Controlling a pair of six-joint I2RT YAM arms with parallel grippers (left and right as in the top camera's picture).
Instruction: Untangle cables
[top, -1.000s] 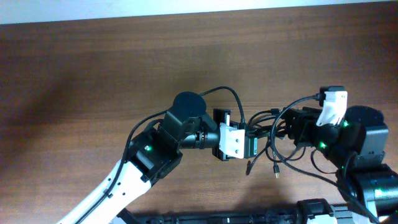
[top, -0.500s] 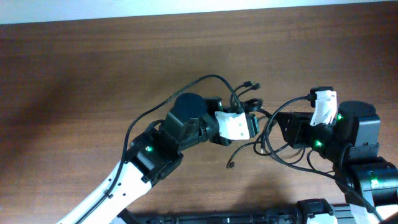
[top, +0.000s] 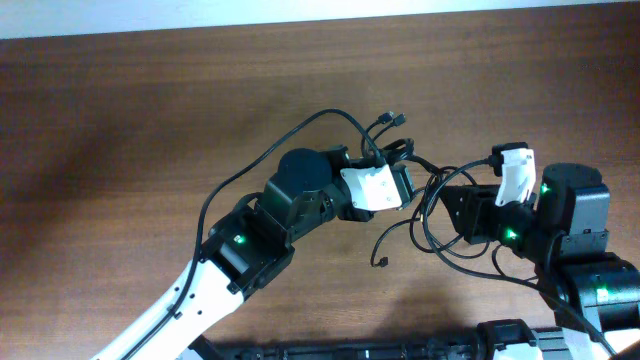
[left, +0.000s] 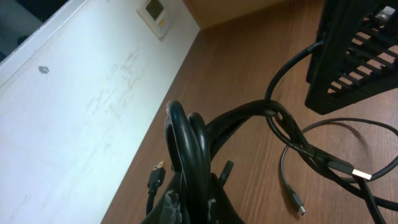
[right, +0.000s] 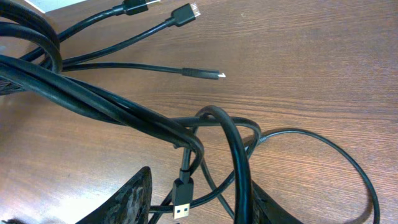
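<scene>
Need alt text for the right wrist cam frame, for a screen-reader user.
A tangle of thin black cables stretches across a brown wooden table, with one loop arching up between the spread fingers of the right gripper at the bottom edge. Plug ends show: a USB plug near the fingers and a small plug farther out.

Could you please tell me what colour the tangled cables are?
The cables are black; the right wrist view shows them best.
</scene>
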